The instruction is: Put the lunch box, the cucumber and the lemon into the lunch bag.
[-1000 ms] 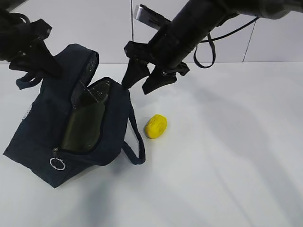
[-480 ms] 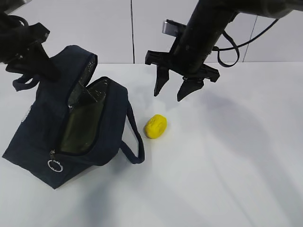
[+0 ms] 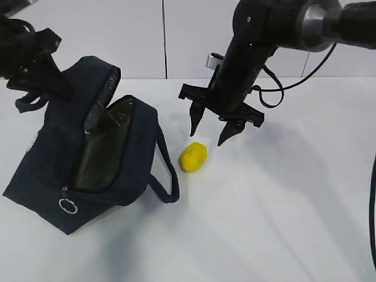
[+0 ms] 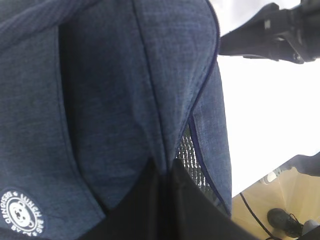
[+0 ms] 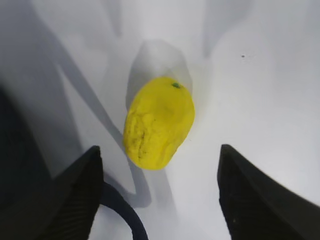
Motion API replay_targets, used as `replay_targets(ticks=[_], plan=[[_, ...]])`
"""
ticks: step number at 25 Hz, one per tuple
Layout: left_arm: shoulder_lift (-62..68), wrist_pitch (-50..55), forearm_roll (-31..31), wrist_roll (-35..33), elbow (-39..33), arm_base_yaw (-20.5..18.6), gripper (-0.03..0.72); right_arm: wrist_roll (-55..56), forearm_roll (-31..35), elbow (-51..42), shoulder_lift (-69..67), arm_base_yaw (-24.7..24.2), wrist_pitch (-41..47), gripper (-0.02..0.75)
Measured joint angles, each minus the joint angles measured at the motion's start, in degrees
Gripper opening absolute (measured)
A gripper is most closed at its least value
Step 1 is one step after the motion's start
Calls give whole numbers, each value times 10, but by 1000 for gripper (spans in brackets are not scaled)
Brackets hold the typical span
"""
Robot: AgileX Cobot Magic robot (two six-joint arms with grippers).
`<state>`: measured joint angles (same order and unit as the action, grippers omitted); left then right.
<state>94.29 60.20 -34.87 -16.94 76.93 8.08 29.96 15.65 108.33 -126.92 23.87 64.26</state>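
The navy lunch bag (image 3: 53,147) lies tilted on the white table at the left, its zipper open and the silvery lining showing. Something dark olive-green (image 3: 106,153) sits inside; I cannot tell what it is. The lunch box and the cucumber do not show outside the bag. My left gripper (image 3: 56,82) is shut on the bag's top fabric (image 4: 110,90), pinched between its fingers (image 4: 163,167). The yellow lemon (image 3: 193,157) lies on the table right of the bag. My right gripper (image 3: 207,139) hangs open just above it, and the lemon (image 5: 159,121) lies ahead of the jaws (image 5: 159,150).
The bag's loop handle (image 3: 167,176) lies on the table beside the lemon and also shows by the left finger in the right wrist view (image 5: 125,215). A metal ring pull (image 3: 69,206) hangs at the bag's near corner. A white wall stands behind the table.
My right gripper has moved from over the bag's opening to the right and then down over the lemon, staying open. The left gripper and bag have hardly moved.
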Motion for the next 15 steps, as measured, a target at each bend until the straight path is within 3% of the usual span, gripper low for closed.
replay_targets(ticks=[7, 15], plan=[[0, -1, 0, 0, 0, 0, -1, 6, 0, 0, -16, 0, -30, 548], [0, -4, 0, 0, 0, 0, -1, 8, 19, 0, -44, 0, -57, 561]])
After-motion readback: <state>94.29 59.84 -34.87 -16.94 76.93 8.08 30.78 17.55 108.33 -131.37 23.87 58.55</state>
